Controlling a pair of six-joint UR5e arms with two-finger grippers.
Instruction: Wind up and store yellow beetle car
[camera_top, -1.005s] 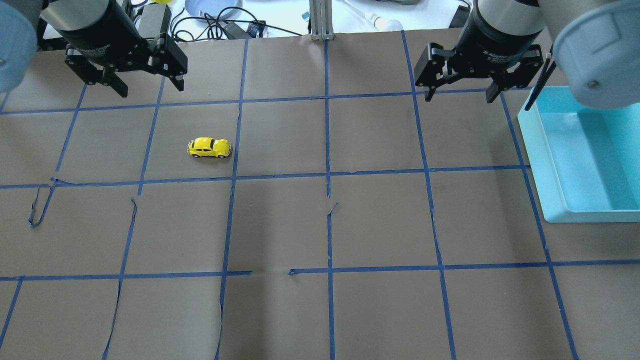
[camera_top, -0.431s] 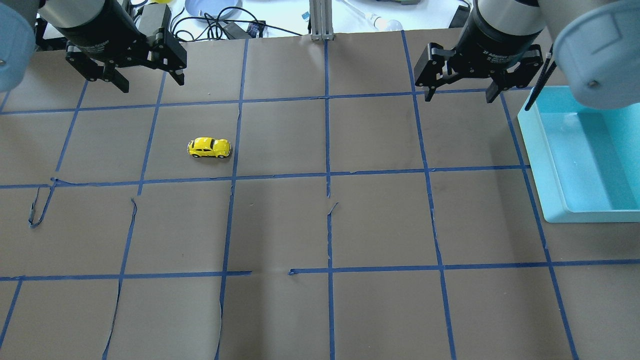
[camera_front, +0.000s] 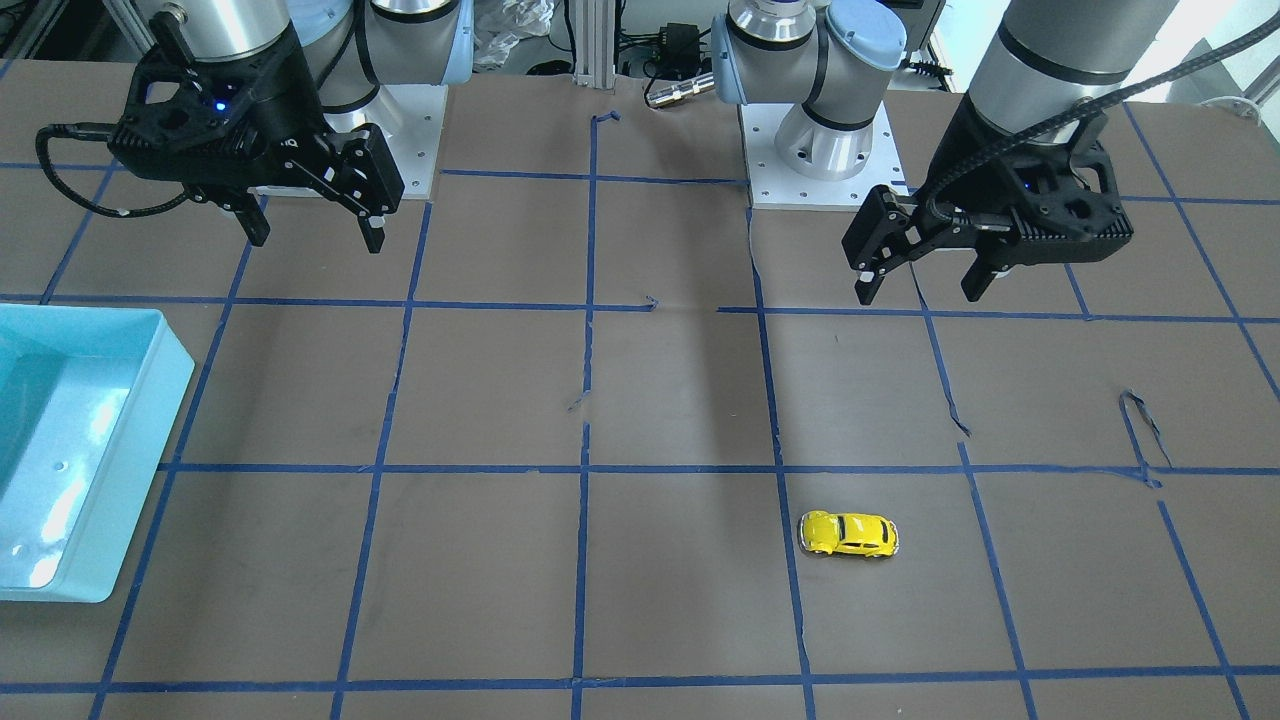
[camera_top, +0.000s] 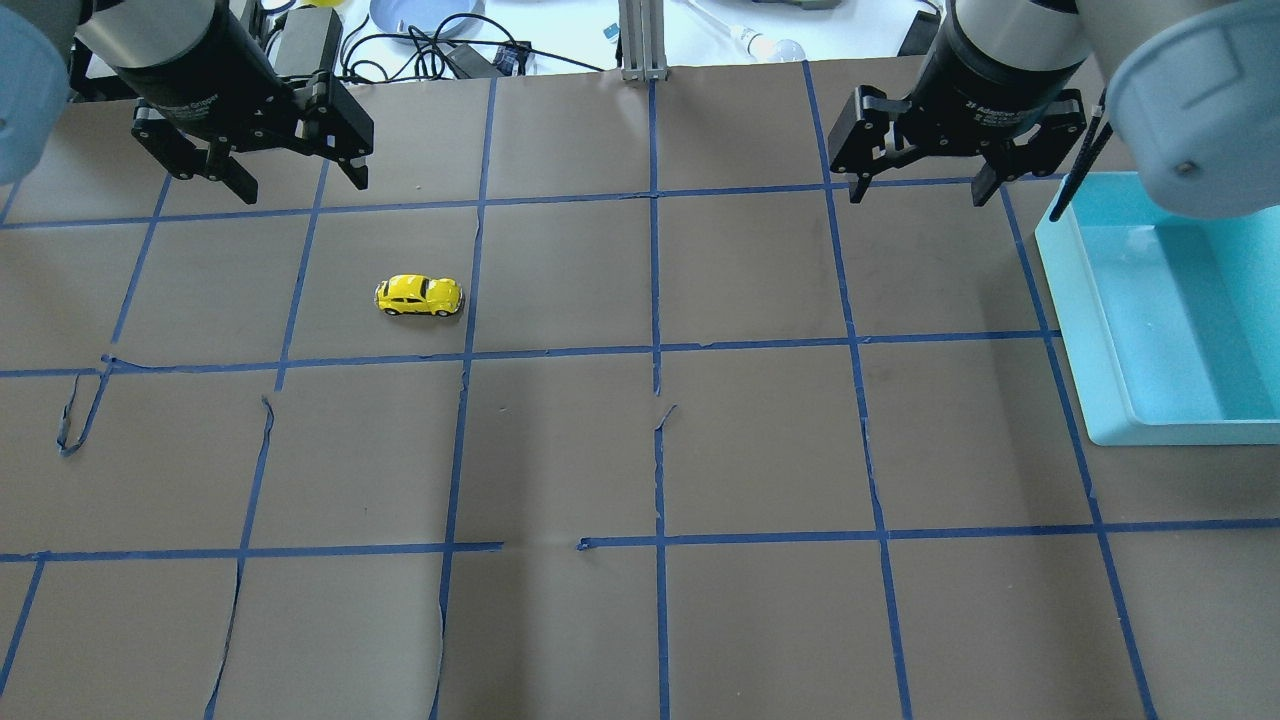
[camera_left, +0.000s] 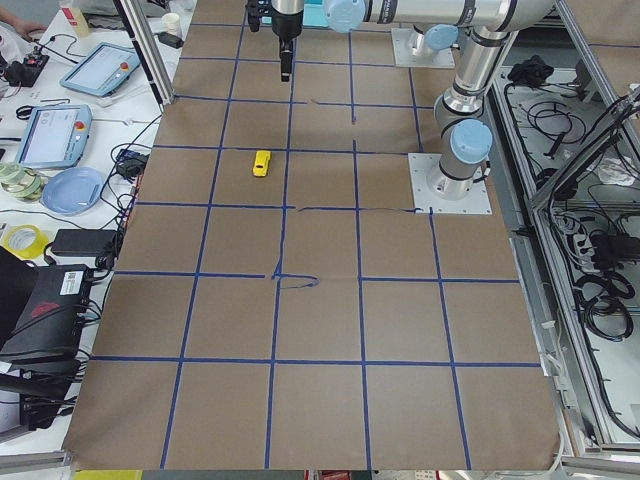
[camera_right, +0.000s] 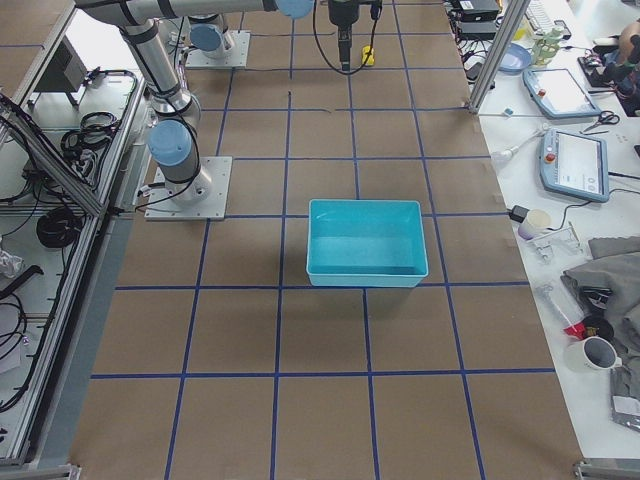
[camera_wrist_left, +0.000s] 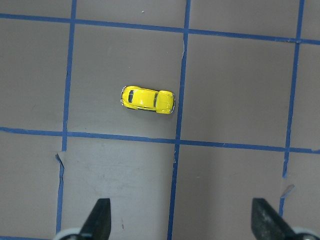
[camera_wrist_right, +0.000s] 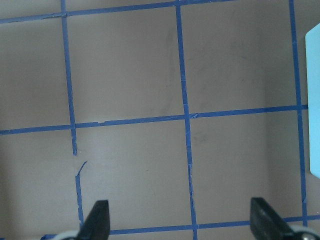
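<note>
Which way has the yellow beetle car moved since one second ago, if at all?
No. The yellow beetle car lies as before, just left of the vertical blue tape line, inside the same grid square.

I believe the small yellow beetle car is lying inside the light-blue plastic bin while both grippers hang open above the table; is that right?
Not quite: the overhead view shows the small yellow beetle car on the brown taped table, not in the light-blue plastic bin. The left gripper and right gripper hang open.
</note>
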